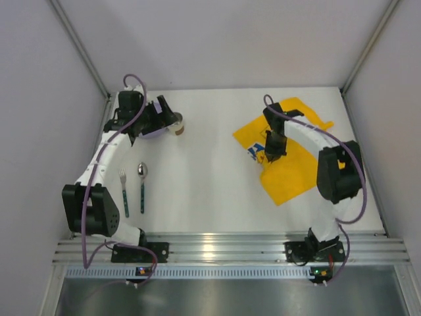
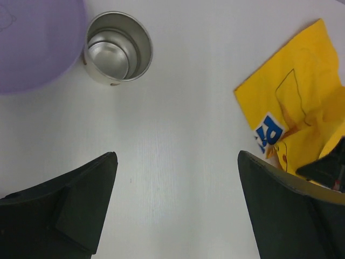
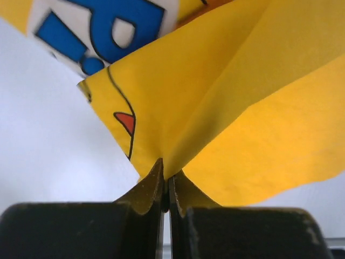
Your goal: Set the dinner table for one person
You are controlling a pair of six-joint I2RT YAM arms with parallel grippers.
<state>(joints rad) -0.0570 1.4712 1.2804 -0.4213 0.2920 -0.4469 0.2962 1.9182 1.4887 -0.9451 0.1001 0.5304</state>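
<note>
The yellow cloth [image 3: 232, 102] is thin, soft and very light. It will drape and drag rather than hold a shape, so it is probably best taken by a pinched fold near an edge or corner and moved low and slowly so it does not bunch. The right tool [image 3: 166, 181] has its jaws together, clamped on such a raised fold beside the blue-lettered print, and the fabric tents up from the tips. The cloth lies rumpled on the right half of the white bench [image 1: 204, 178], a smooth, rigid surface the fabric should slide over easily. The left tool [image 2: 177, 157] stands wide apart and holds nothing, over the far left of the bench just beside a metal cup [image 2: 116, 48] and a purple plate [image 2: 32, 43]. A fork [image 1: 123, 191] and a spoon [image 1: 142, 184] lie side by side nearer the arm bases.
</note>
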